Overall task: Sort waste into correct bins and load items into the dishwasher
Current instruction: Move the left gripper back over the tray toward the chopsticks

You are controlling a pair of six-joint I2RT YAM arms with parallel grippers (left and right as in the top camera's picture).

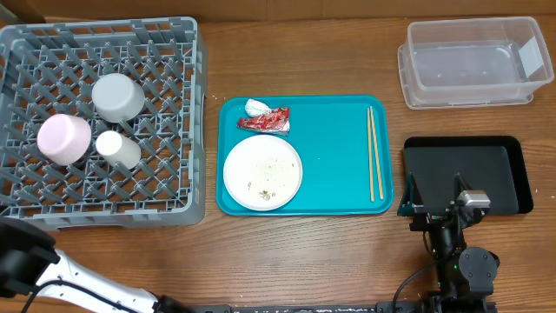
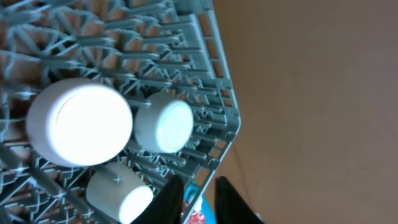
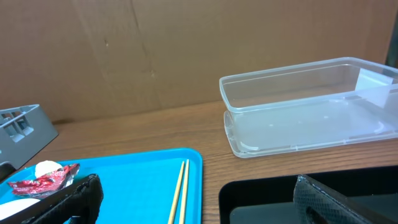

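The teal tray (image 1: pixel 330 174) lies in the middle of the counter (image 1: pixel 304 52). On its left part sits the white plate (image 1: pixel 262 171), with a few food scraps (image 1: pixel 263 189) on its face. At the tray's far left corner lies the red wrapper (image 1: pixel 265 122), and the white tissue (image 1: pixel 255 107) touches it. The chopsticks (image 1: pixel 373 152) lie side by side along the tray's right edge.

Left of the tray stands the grey dish rack (image 1: pixel 174 52). In it are a grey bowl (image 1: pixel 118 96), a pinkish bowl (image 1: pixel 63 139) and the small cup (image 1: pixel 117 149).

Just right of the tray is the black tray (image 1: pixel 499 174), and the clear tub (image 1: pixel 473 63) stands to the tray's far right.

The right fingers (image 3: pixel 78 199) are wide apart and empty, near the tray's right edge. The left fingers (image 2: pixel 171 202) are on the rack side of the tray. They are a little apart with nothing between them, and the tray shows through the gap.
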